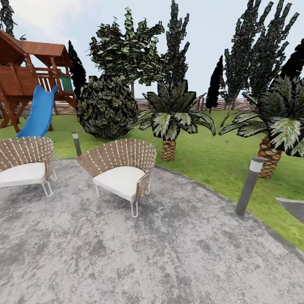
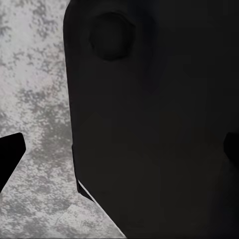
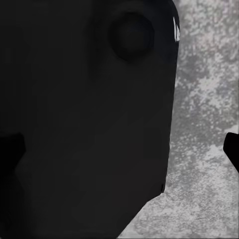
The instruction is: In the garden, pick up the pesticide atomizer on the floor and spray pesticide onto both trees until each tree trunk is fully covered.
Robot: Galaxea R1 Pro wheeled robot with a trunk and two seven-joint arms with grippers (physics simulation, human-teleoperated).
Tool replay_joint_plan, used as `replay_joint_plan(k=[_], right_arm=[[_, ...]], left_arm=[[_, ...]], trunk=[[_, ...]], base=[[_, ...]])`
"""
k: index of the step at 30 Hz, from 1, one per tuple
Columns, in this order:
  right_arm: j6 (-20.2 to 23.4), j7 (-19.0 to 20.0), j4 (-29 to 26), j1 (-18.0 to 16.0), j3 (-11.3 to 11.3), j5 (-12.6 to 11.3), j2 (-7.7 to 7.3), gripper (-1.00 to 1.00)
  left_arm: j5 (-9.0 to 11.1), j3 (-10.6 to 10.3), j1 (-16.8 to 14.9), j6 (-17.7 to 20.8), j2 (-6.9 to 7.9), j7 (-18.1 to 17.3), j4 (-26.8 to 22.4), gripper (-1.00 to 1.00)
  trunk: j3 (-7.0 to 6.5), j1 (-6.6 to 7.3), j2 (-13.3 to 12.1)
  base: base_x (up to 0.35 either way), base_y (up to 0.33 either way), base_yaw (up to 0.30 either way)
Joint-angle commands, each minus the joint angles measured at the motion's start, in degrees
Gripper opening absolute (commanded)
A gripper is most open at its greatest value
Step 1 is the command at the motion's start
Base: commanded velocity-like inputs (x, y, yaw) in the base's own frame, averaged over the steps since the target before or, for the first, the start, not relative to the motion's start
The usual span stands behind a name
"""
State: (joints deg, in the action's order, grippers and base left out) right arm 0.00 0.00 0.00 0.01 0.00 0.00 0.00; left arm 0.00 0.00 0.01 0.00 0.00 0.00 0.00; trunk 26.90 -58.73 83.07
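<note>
Grey stone patio (image 1: 169, 253) curving into the garden lawn (image 1: 202, 152); wooden play tower (image 1: 25, 67) with blue slide (image 1: 40, 112); round bush (image 1: 105, 107); two short palms (image 1: 171, 122); two wicker chairs (image 1: 122, 169); bollard light (image 1: 249, 183). Wrist views look past dark robot housing (image 2: 159, 124) to paving; how far either pincer stands open cannot be told. The pesticide atomizer's whereabouts cannot be told; judged light, rigid, best gripped around the bottle body

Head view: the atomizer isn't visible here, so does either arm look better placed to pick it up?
Cannot tell. Neither arm has an edge: both wrist views look down past dark robot bodywork at the grey paving.
</note>
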Motion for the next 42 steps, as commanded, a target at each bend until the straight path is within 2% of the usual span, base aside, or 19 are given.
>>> replay_joint_plan(k=[1,8,14,18,21,22,27,30,33,37,40,41,42], right_arm=[[0.09,-0.18,-0.33,-0.18,-0.07,0.10,0.33,1.00],[0.09,-0.18,-1.59,-0.69,0.00,0.11,1.81,1.00],[0.09,-0.24,-3.53,-1.22,0.00,0.01,2.09,1.00],[-0.90,-0.25,-4.70,-1.24,-0.15,0.17,1.89,1.00],[-1.87,-0.34,-5.67,-1.24,-0.16,0.26,0.91,1.00],[-21.62,-0.34,-17.00,-1.25,-0.18,0.26,-0.99,1.00],[-22.38,-0.35,-24.75,-1.30,-0.30,0.20,-1.71,1.00],[-22.37,-0.30,-29.05,-1.64,-0.34,0.19,-2.37,1.00],[-22.34,-0.16,-33.13,-2.68,-0.35,0.20,-3.12,1.00],[-22.40,0.10,-34.30,-3.11,-0.26,0.44,-3.46,1.00],[-22.41,-0.15,-34.32,-3.16,-0.27,0.51,-3.81,1.00],[-22.46,-0.23,-34.32,-3.17,-0.27,0.52,-3.91,1.00],[-22.48,-0.24,-34.34,-3.17,-0.27,0.52,-3.93,1.00]], left_arm=[[0.26,0.09,-0.01,-0.09,-0.09,0.09,-0.26,1.00],[0.21,0.14,-0.01,-0.09,-0.17,0.09,-0.45,1.00],[0.18,0.26,-0.01,-0.09,-0.18,0.09,-0.61,1.00],[0.10,0.14,-0.32,-1.06,0.37,0.14,-1.59,1.00],[0.71,0.48,-1.32,-2.03,1.34,0.22,-2.57,1.00],[0.74,0.46,-4.84,-5.48,3.51,0.20,-14.74,1.00],[0.78,0.38,-8.36,-7.39,3.61,-0.23,-18.03,1.00],[0.62,0.25,-10.88,-7.93,3.19,-0.55,-18.50,1.00],[0.78,0.27,-13.79,-8.29,3.45,-0.71,-18.65,1.00],[0.79,0.52,-14.62,-8.86,3.75,-0.42,-18.69,1.00],[0.82,0.65,-14.48,-12.31,4.23,0.15,-18.57,1.00],[0.80,1.54,-14.50,-14.88,4.31,0.41,-18.49,1.00],[0.80,2.18,-14.50,-15.40,4.31,0.51,-18.48,1.00]], trunk=[[0.03,0.00,0.01],[0.03,0.00,0.01],[0.03,0.00,0.01],[0.03,0.00,0.01],[0.03,0.00,0.01],[0.03,0.00,0.01],[0.03,0.00,0.01],[0.03,0.00,0.01],[0.03,0.00,0.01],[0.03,0.00,0.01],[0.03,0.00,0.01],[0.03,0.00,0.01],[0.03,0.00,0.01]], base=[[0.000,0.000,0.000],[0.000,0.000,0.000],[0.000,0.000,0.000],[0.000,0.000,0.000],[0.000,0.000,0.000],[0.000,0.000,0.000],[0.000,0.000,0.000],[0.000,0.000,0.000],[0.000,0.000,0.000],[0.000,0.000,0.000],[-0.177,-0.092,0.007],[-0.255,-0.150,0.179],[-0.262,-0.155,0.213]])
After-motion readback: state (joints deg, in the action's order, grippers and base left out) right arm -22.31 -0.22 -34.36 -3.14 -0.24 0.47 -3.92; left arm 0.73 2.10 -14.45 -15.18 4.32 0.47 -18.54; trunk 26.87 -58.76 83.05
